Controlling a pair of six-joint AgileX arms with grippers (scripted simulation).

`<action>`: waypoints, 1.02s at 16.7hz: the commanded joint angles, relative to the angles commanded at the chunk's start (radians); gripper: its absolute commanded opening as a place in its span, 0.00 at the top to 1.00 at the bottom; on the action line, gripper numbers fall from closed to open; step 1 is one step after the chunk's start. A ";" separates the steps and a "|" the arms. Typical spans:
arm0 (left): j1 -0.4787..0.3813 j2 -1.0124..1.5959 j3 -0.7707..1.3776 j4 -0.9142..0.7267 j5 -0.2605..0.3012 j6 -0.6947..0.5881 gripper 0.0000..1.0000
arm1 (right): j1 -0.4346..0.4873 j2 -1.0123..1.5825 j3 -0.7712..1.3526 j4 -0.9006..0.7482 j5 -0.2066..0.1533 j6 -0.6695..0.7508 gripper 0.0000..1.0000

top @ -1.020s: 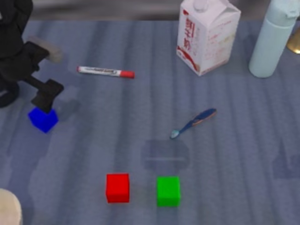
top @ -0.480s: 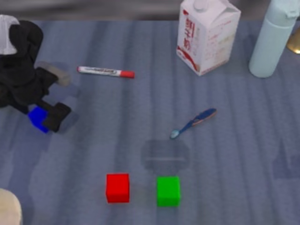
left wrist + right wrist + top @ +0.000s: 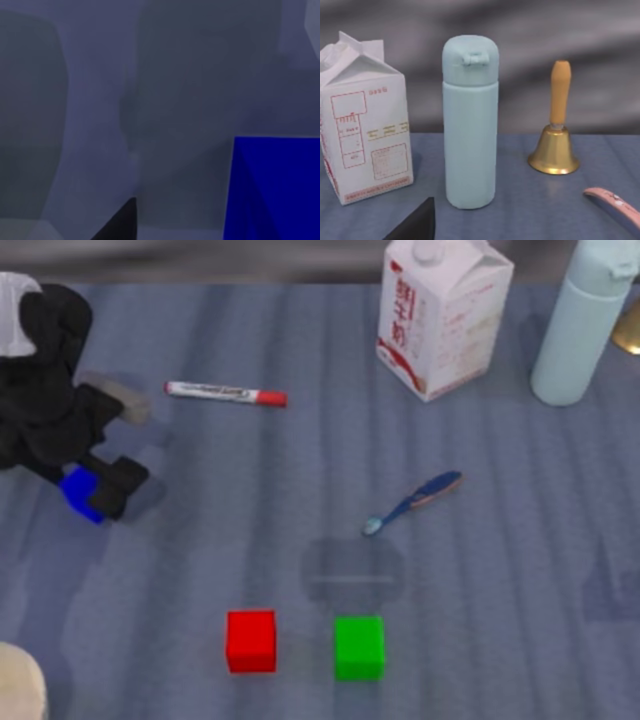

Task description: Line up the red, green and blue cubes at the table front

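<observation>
The blue cube (image 3: pixel 74 489) lies at the table's (image 3: pixel 300 460) left side, between the fingers of my left gripper (image 3: pixel 90 490), which is down around it. In the left wrist view the blue cube (image 3: pixel 280 190) fills one side, and bare table shows between it and the one dark fingertip (image 3: pixel 120 222) in sight, so the gripper is open. The red cube (image 3: pixel 250 641) and green cube (image 3: pixel 359 647) sit side by side near the front edge. My right gripper (image 3: pixel 480 236) is out of the top view, parked and open, facing the back-right objects.
A white marker pen with a red cap (image 3: pixel 225 393) lies behind the blue cube. A blue toothbrush (image 3: pixel 415 502) lies mid-table. A milk carton (image 3: pixel 440 315), pale blue bottle (image 3: pixel 580 325) and brass bell (image 3: pixel 554 150) stand at the back right. A cream object (image 3: pixel 18 685) sits at the front-left corner.
My left gripper has turned and dropped from above the blue cube to straddle it. In the last half second its visible finger edged slightly closer to the cube.
</observation>
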 joint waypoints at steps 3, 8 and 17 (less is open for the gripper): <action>0.000 0.000 0.000 0.000 0.000 0.000 0.60 | 0.000 0.000 0.000 0.000 0.000 0.000 0.00; 0.000 0.000 0.000 0.000 0.000 0.000 0.98 | 0.000 0.000 0.000 0.000 0.000 0.000 0.00; 0.001 -0.013 0.001 -0.006 0.004 -0.003 1.00 | 0.000 0.000 0.000 0.000 0.000 0.000 0.00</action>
